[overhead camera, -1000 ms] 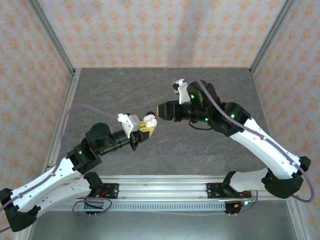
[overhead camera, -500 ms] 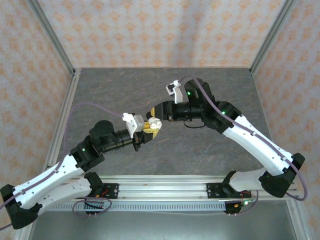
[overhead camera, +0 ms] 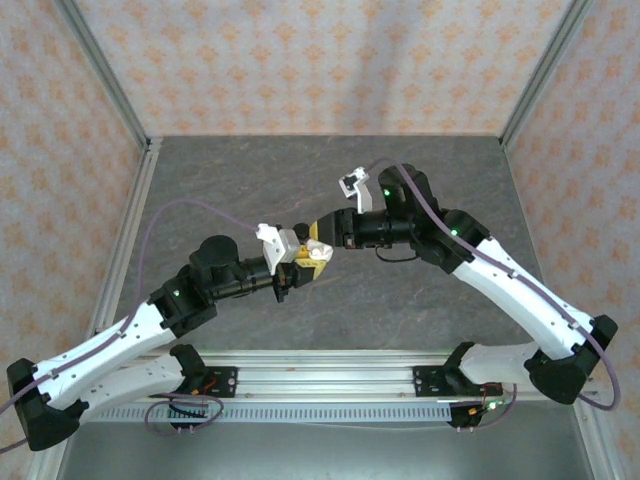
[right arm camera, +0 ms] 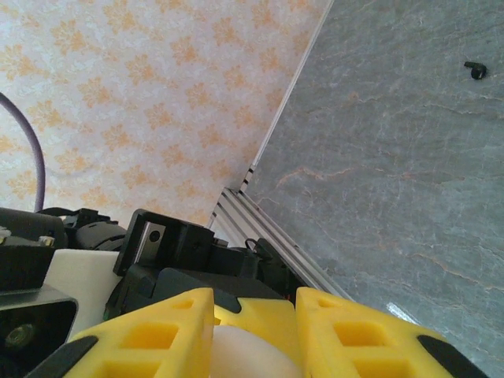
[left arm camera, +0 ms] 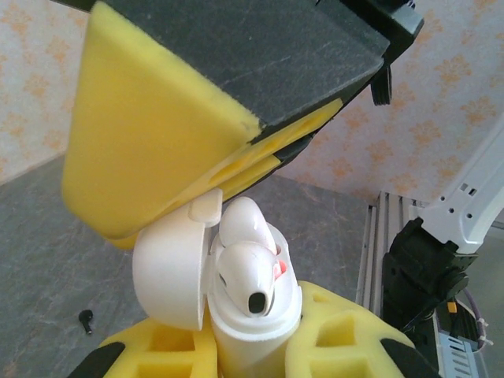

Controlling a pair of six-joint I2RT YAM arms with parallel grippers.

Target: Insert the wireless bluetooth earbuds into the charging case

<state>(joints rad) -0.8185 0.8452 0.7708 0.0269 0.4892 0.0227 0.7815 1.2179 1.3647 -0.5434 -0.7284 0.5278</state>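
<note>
Wireless bluetooth earbuds (left arm camera: pixel 248 276), the white pair, sit in the open charging case (left arm camera: pixel 167 272) clamped by the left gripper (left arm camera: pixel 252 350), with the right gripper (left arm camera: pixel 197 157) just above its lid. Right wrist: fingers (right arm camera: pixel 157 339) narrow, grip unclear. Overhead: both arms angle inward, grippers meeting over the tabletop (overhead camera: pixel 250 180).

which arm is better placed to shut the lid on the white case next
Probably right. The left gripper is clamped on the white open charging case, two white earbuds seated inside, so it is busy. The right gripper has its yellow foam fingers right at the flipped-open lid.
</note>
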